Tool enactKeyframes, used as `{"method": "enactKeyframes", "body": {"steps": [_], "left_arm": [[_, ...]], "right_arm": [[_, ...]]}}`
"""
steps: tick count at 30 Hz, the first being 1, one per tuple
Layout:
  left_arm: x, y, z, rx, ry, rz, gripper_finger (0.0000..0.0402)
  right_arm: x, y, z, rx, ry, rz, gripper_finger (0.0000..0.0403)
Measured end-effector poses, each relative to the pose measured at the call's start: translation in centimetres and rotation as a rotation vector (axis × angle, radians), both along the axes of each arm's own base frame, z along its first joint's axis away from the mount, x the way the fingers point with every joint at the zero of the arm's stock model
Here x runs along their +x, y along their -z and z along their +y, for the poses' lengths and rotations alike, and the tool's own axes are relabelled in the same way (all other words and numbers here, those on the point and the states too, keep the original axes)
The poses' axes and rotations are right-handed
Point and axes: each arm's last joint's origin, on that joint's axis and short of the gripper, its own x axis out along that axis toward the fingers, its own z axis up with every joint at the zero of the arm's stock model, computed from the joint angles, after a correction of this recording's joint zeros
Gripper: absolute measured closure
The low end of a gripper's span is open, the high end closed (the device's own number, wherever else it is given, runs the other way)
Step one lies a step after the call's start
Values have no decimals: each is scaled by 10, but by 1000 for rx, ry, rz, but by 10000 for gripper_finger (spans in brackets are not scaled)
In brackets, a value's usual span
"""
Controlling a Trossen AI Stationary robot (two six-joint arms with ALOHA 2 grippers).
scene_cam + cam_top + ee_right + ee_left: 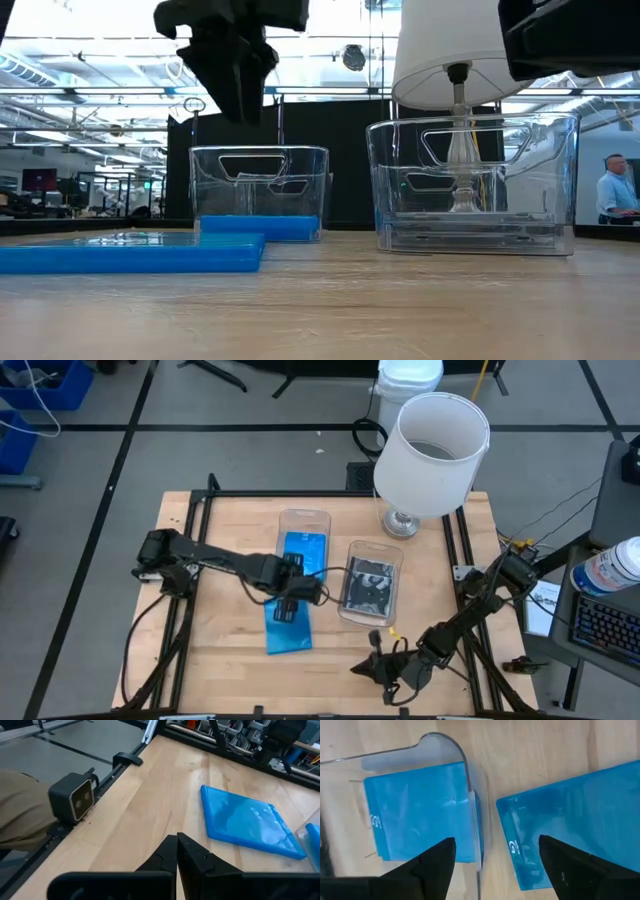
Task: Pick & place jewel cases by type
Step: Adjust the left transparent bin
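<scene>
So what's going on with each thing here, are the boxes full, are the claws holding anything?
Left bin: holds a blue case lying flat.
Right bin: holds a dark disc case.
Loose blue case: flat on the table, outside the bins.
Left gripper: open, empty, above the bin edge.
Right gripper: shut, empty.
Lamp: upright.

high: straight down over worktop (230, 660) | low: level across it | left wrist: close, downward | right wrist: slanting across the table | shared: blue case (288, 628)
</scene>
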Motion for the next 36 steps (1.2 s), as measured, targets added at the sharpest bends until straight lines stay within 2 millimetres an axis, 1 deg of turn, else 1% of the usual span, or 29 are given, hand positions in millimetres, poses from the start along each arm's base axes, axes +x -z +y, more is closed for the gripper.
{"method": "enactKeyframes", "body": {"steps": [5,10,13,18,28,30,31,33,36], "left_arm": [[3,0,15,-10,-16,4,113],[6,1,28,-52,-57,-14,136],[7,8,33,-99,-59,-12,152],[3,22,38,-129,-72,22,171],[-3,53,42,-149,-95,35,182],[-5,55,44,-168,-122,49,202],[-5,55,46,-177,-137,54,218],[-6,56,49,-199,-184,55,257],[-5,56,51,-246,-225,53,329]], "right_arm": [[-3,1,3,7,-7,11,402],[-3,1,2,7,-5,11,402],[-3,1,2,19,0,15,402],[-4,2,3,29,2,20,403],[-4,2,3,27,-1,20,403],[-4,1,4,29,-1,18,403],[-4,1,4,31,-1,16,403],[-4,1,4,29,-2,14,403],[-4,1,4,15,-8,12,403]]}}
